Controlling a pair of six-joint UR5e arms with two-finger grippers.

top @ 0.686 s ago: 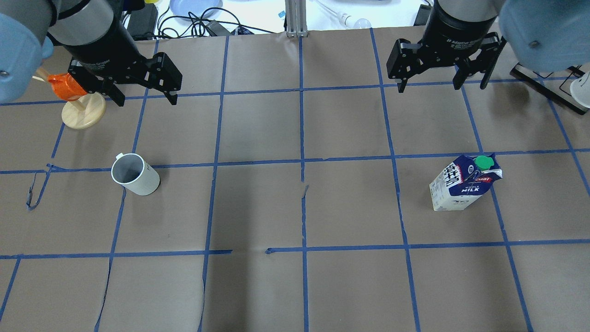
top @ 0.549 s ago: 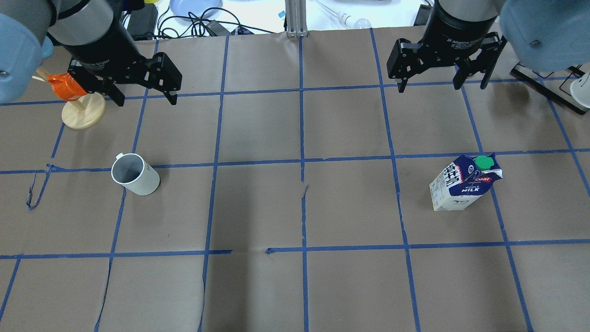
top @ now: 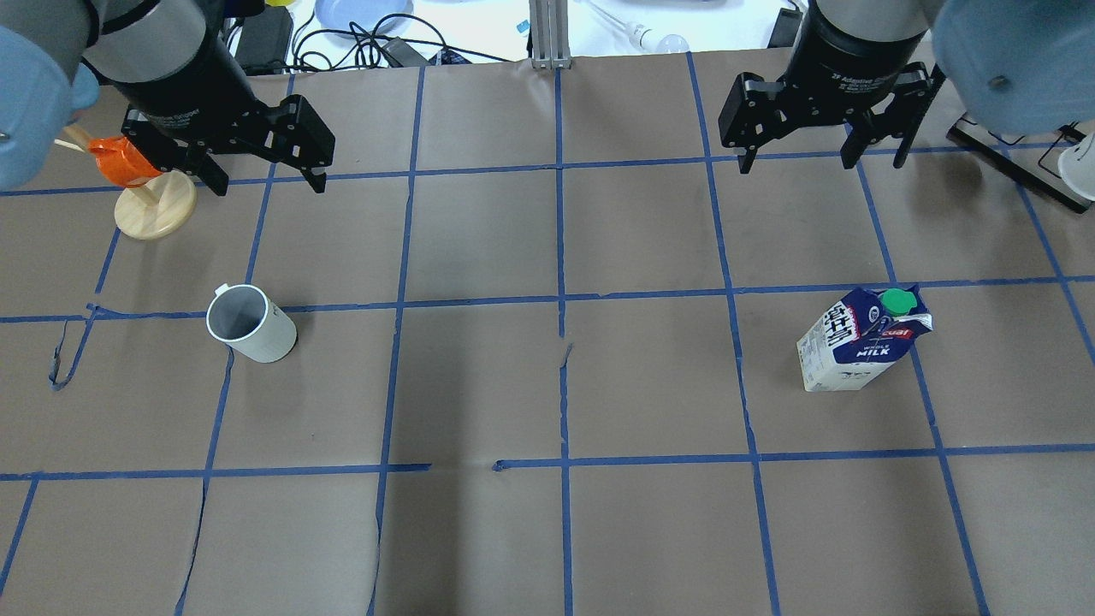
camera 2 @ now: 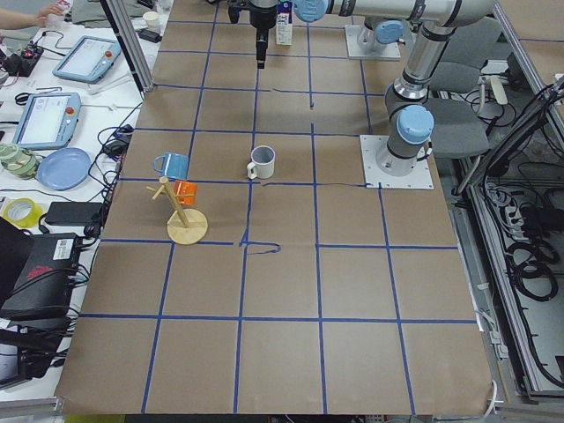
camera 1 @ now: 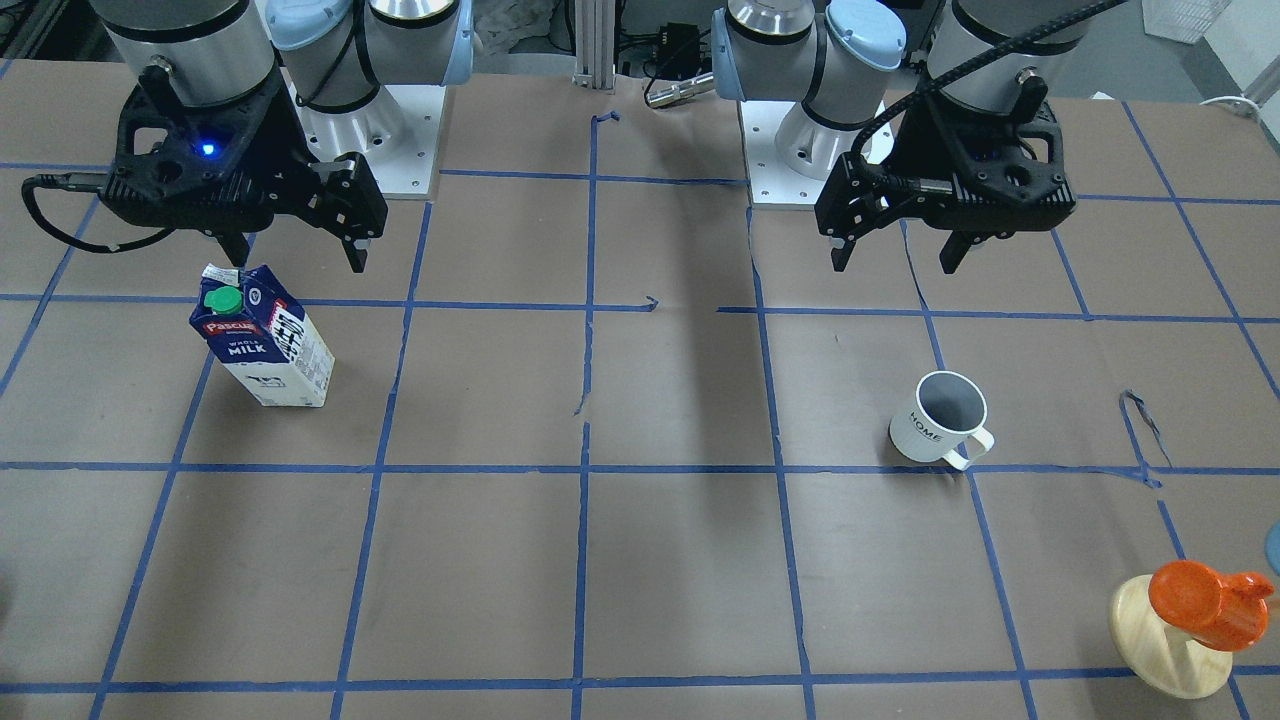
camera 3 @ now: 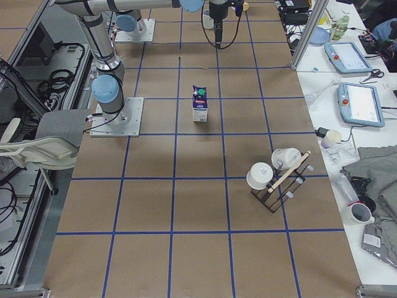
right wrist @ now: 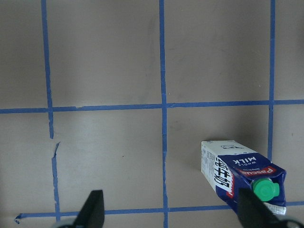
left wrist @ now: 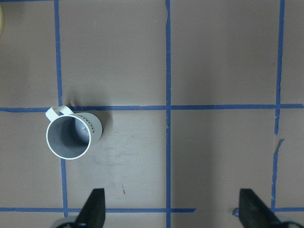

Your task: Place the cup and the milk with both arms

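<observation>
Left gripper (top: pixel 272 190) open, cup (top: pixel 251 325) upright, handle facing away, milk (top: pixel 862 339) upright

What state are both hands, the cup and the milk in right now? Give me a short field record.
left hand: open, empty, raised above the table, apart from the cup
right hand: open, empty, raised, apart from the milk
cup: upright on the table, left arm's side
milk: upright on the table, right arm's side, green cap on
stage: neither item grasped yet
</observation>
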